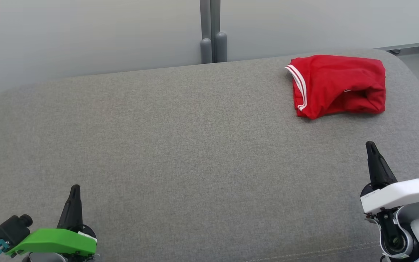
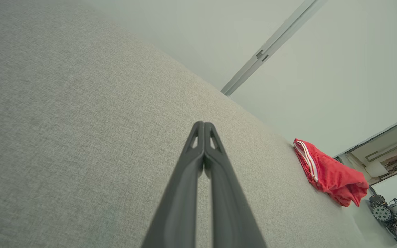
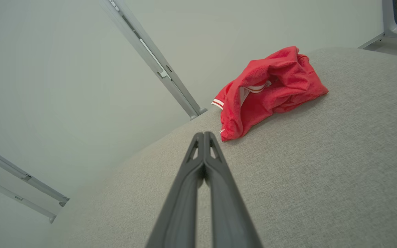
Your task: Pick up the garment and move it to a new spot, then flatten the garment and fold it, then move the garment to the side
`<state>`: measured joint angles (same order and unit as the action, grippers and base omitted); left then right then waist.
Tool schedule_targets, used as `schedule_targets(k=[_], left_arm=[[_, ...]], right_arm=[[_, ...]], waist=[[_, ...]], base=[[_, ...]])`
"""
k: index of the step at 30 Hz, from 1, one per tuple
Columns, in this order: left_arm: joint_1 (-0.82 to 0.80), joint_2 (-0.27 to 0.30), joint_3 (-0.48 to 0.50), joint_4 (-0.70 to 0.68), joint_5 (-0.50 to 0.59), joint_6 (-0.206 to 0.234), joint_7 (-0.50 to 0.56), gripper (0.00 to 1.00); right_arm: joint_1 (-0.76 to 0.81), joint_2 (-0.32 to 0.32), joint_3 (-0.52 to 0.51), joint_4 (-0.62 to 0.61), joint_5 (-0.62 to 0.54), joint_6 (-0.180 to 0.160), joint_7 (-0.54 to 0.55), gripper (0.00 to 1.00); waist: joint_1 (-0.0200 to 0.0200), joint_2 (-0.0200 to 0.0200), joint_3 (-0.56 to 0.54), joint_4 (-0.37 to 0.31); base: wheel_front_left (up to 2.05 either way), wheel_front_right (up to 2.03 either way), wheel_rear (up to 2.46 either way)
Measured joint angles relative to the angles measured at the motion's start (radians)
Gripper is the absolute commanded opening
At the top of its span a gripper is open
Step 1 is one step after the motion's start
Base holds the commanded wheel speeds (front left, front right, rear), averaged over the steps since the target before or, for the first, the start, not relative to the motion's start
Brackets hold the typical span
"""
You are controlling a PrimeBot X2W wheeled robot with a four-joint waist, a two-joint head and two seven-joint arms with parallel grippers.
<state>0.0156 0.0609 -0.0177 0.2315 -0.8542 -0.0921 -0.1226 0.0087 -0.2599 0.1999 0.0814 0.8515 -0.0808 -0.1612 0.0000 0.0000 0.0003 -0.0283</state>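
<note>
**Showing both grippers closed and empty, with the garment at the far right of the cushion**

Head view. A broad grey fabric cushion (image 1: pixel 180 145) with rounded corners spans the field; behind it stands a pale wall (image 1: pixel 86 32) divided by a grey upright post (image 1: pixel 213 36). The red garment (image 1: pixel 336 85) lies in a folded, slightly rumpled bundle on the far right part of the cushion, close to the far edge and the right corner. Its long axis runs left to right, roughly parallel to that far edge. The end trimmed with white stripes points toward the robot's left, and a loose fold opens on the near side. The left arm, under a green cover, sits low at the near left. The right arm, under a white cover, sits at the near right, well short of the garment. The left gripper (image 1: pixel 75 191) and right gripper (image 1: pixel 371 145) both point away from the robot, above bare cushion.

Wrist views. Each gripper's (image 2: pixel 204 125) (image 3: pixel 203 136) two dark fingers are pressed together at the tips, with nothing between them. The garment (image 2: pixel 329 174) (image 3: pixel 271 88) lies ahead and to the right of each, apart from the fingertips
</note>
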Motion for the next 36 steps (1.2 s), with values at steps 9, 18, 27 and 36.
schedule_targets(k=[9, 18, 27, 36], left_arm=[[-0.018, -0.005, 0.016, 0.003, -0.087, 0.0, 0.032, 0.0], [-0.021, -0.007, 0.027, 0.003, -0.188, 0.002, 0.062, 0.0], [-0.027, -0.009, 0.045, 0.002, -0.266, 0.004, 0.092, 0.0], [-0.039, -0.011, 0.053, -0.004, -0.36, 0.006, 0.122, 0.0]], right_arm=[[-0.001, 0.017, -0.036, 0.006, 0.099, 0.01, 0.031, 0.0], [-0.002, 0.042, -0.071, 0.014, 0.203, 0.021, 0.058, 0.0], [-0.005, 0.067, -0.104, 0.023, 0.292, 0.031, 0.086, 0.0], [-0.02, 0.086, -0.14, 0.032, 0.393, 0.046, 0.111, 0.0]], waist=[[0.0, 0.0, 0.0, 0.004], [0.0, 0.0, 0.0, 0.008], [0.0, 0.0, 0.0, 0.011], [0.0, 0.0, 0.0, 0.015]], base=[[0.0, 0.0, 0.0], [0.0, 0.0, 0.0], [0.0, 0.0, 0.0], [0.0, 0.0, 0.0]])
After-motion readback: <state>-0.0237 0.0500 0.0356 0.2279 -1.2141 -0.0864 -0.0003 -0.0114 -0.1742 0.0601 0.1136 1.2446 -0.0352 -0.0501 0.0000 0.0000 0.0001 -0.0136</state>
